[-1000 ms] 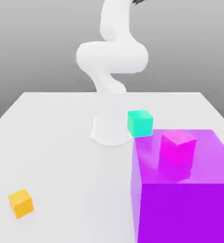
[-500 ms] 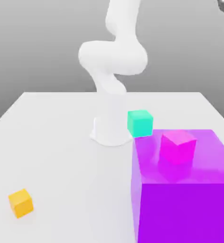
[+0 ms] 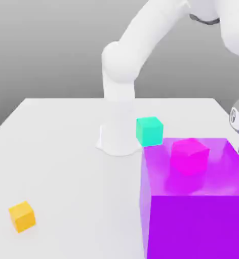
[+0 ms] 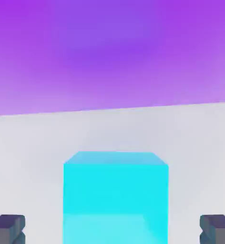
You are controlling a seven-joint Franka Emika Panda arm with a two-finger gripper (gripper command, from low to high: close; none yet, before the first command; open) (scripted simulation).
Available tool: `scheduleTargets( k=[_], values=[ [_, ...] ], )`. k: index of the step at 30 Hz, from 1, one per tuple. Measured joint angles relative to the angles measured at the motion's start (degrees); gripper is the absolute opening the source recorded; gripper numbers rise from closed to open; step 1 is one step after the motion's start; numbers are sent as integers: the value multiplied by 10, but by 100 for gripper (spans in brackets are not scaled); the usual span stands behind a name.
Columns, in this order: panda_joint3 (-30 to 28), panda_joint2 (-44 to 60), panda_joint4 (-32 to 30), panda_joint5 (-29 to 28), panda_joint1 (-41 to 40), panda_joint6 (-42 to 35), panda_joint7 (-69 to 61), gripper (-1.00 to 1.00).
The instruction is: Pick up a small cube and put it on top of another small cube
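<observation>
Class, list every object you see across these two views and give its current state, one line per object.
cyan cube: resting on the table, between the tool's fingertips with gaps on both sides, not gripped.
teal cube: on the large purple block, at its back left corner.
magenta cube: sitting on top of the large purple block.
large purple block: standing on the table.
orange cube: alone on the table.
tool: open.

Elevated exterior view; close hand view.

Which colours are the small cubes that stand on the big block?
Magenta and teal cubes on the purple block, best in the exterior view.
</observation>
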Motion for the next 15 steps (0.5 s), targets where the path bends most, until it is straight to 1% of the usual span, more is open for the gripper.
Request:
scheduleTargets(
  k=[4, 5, 7, 11, 15],
  values=[
    [0, 0, 0, 0, 0, 2, 0, -100],
    [8, -5, 2, 7, -6, 5, -4, -100],
    [-20, 15, -7, -18, 14, -8, 12, -100],
    [-133, 75, -30, -101, 104, -53, 80, -100],
    [-277, 104, -37, -163, 215, -112, 163, -100]
  ],
)
